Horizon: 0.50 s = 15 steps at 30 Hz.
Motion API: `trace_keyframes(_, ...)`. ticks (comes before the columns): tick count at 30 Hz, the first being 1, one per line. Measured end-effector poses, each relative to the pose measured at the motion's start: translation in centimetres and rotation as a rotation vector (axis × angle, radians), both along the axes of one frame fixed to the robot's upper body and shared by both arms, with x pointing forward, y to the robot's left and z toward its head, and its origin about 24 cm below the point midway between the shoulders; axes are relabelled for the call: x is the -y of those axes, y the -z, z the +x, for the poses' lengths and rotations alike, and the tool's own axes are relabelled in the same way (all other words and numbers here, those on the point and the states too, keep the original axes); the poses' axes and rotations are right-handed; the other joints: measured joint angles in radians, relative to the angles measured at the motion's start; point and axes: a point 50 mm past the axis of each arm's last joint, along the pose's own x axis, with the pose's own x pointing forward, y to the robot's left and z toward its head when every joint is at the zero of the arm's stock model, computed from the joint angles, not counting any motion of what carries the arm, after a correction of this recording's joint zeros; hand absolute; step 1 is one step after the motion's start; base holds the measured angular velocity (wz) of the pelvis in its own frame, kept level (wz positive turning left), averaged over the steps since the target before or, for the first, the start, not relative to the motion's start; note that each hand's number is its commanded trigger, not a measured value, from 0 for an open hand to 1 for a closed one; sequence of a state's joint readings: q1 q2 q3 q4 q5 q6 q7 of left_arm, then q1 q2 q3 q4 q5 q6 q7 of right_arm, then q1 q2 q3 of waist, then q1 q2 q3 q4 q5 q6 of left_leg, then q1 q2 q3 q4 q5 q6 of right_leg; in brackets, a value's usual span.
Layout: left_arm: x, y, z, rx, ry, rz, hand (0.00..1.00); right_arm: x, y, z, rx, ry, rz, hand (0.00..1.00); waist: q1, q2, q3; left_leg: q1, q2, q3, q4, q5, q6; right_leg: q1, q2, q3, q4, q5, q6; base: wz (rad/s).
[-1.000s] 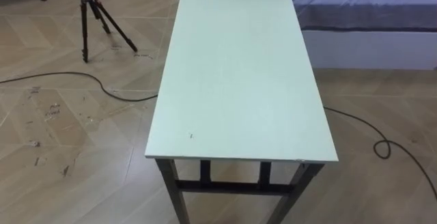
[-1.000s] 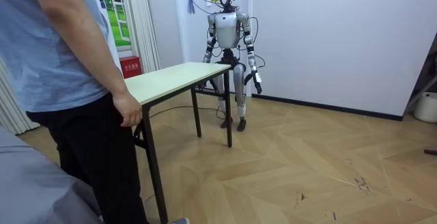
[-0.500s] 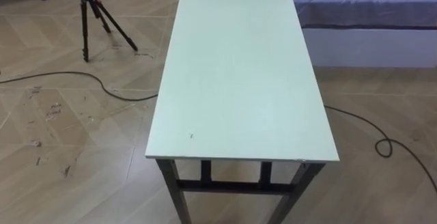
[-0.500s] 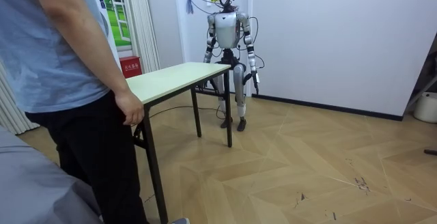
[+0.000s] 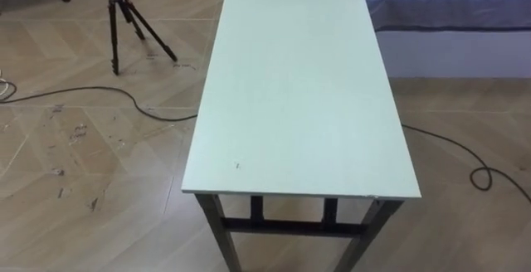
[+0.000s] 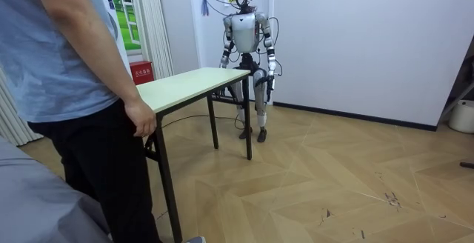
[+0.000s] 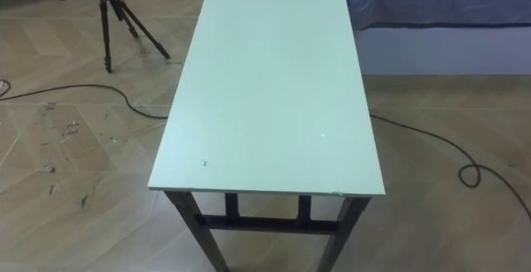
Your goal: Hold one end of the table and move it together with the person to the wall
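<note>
A long table with a pale green top (image 5: 299, 98) and dark metal legs stretches away from me; its near short edge lies just below me in the eye views. In the room view I stand upright at the far end of the table (image 6: 185, 86). My left hand (image 6: 268, 82) hangs at the room view's right, off the table. My right hand (image 6: 221, 65) is low beside the table's end, too small to read. At the opposite end stands a person in a blue shirt, with one hand (image 6: 141, 121) hanging beside the table's edge.
A black tripod (image 5: 124, 19) stands on the wooden floor to my left, with a dark cable (image 5: 99, 98) running past it. A bed (image 5: 448, 7) lies at the far right, another cable (image 5: 489, 177) loops on the floor right of the table.
My left arm has risen a little from hanging down at my side. The eye view has shifted slightly, which is the camera's own move. The table and the person stay put.
</note>
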<state>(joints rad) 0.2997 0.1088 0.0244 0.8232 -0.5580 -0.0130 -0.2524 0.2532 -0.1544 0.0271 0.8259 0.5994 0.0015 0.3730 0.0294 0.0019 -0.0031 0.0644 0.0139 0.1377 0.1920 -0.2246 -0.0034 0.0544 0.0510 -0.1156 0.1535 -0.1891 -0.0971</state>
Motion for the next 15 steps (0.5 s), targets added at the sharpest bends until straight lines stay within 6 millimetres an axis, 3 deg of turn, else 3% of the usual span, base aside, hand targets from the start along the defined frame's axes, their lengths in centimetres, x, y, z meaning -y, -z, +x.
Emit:
trace_keyframes(10,3.8,-3.6,4.6,0.319,0.017,-0.236,0.00,-4.1,-3.8,3.2,0.300,0.020,0.276,0.00,0.003,-0.014,0.0081,0.002,0.006,0.012,0.000,0.000,0.000,0.000,-0.002,-0.004,0.007,-0.001,0.001,0.01)
trace_keyframes(15,4.9,-4.6,5.6,0.384,0.045,-0.280,0.00,-5.1,-4.4,4.1,0.343,0.000,0.333,0.00,0.001,-0.016,0.0087,0.004,0.006,0.014,0.000,0.000,0.000,0.000,-0.001,0.001,0.008,-0.001,0.001,-0.01)
